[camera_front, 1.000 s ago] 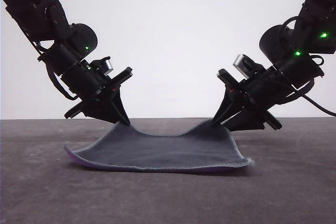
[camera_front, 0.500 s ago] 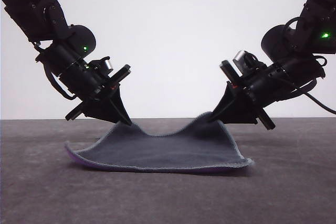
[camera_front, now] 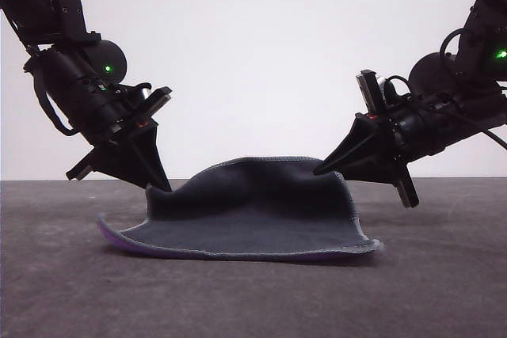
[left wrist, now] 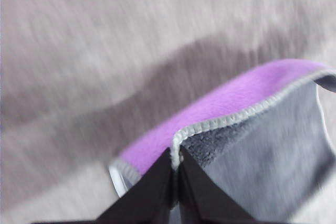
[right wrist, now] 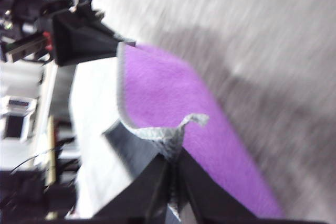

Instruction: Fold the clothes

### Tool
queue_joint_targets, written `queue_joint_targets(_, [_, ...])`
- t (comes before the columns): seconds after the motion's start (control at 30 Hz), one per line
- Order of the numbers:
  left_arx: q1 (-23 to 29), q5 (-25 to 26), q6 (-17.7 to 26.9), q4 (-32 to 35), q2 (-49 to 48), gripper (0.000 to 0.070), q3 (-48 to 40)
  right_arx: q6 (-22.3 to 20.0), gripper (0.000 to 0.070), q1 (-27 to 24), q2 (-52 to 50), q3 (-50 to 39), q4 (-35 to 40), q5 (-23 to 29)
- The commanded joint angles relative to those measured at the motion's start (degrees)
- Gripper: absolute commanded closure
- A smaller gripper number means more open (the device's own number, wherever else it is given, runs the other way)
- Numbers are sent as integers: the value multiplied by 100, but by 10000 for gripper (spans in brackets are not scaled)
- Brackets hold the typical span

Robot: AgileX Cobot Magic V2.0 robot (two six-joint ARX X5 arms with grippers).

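— While gripping the far corners, which step in hand?
— Lifting the back edge of the cloth [camera_front: 253, 211], judged the start of the first fold. Left gripper [camera_front: 162, 187] clamped on the corner at 9 o'clock of the raised edge; right gripper [camera_front: 321, 170] clamped on the corner at 3 o'clock. In the left wrist view, jaws pinched tight on the hem at the corner [left wrist: 176, 153]; same in the right wrist view [right wrist: 173, 145], hem crumpled between the tips.
— And where lying?
— On the bench [camera_front: 253, 298], mid-scene. Near edge flat at 6 o'clock; far edge hoisted into an arch between the two grippers, sagging a little at each pinch.
— Next move?
— Probably carrying both corners together toward 6 o'clock, over the near edge, then lowering and letting go. Calls for equal height and pace on both sides, else a skewed fold. Near edge likely to drag if pulled too low.
— Looks?
— Dark grey on the upper face, fuzzy, soft, drooping readily. Bright purple on the under face, plain in both wrist views and peeking out along the near edge at 7 o'clock. Pale grey stitched hem all round. Small, roughly square as far as can be told. Wrist views blurred, so finer weave not readable.
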Motion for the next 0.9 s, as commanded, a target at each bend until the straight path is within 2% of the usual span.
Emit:
queue_joint_targets(0.0, [-15, 183, 239, -172, -2, 697, 120, -365, 692, 17, 79, 114, -212, -37])
queue_joint_targets(0.1, [-15, 348, 426, -536, -2, 697, 120, -685, 692, 17, 79, 114, -713, -35])
queue_joint_targets(0.4, [-15, 386, 708, -1260, -2, 697, 120, -1481, 692, 19, 79, 114, -1992, -26])
queue_joint_targets(0.87, [-15, 386, 973, -1999, -2, 697, 120, -1862, 691, 73, 79, 114, -2654, -26])
